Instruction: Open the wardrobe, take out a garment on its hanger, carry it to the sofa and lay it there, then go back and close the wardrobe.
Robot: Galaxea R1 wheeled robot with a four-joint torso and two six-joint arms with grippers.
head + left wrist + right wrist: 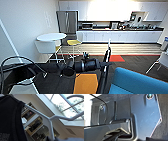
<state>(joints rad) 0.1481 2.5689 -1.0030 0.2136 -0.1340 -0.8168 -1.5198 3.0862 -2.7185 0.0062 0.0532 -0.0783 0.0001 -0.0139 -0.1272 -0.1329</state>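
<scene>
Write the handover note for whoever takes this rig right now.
Left arm: carrying the hanger with the black shirt on it; finger state cannot be made out.
Right gripper: finger state cannot be made out.
Blue sofa is close, ahead to the right.
Done: garment is out on its hanger.
Left: lay it on the sofa, go back, close the wardrobe.

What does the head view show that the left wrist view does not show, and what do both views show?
Head view alone: the blue sofa at the lower right, a round white table, a yellow chair, a steel fridge, the kitchen counter and an orange floor patch.

Left wrist view alone: a bright window overhead and dark shelves.

Both: the pale hanger bearing the black garment, which hangs in front of the robot.
</scene>
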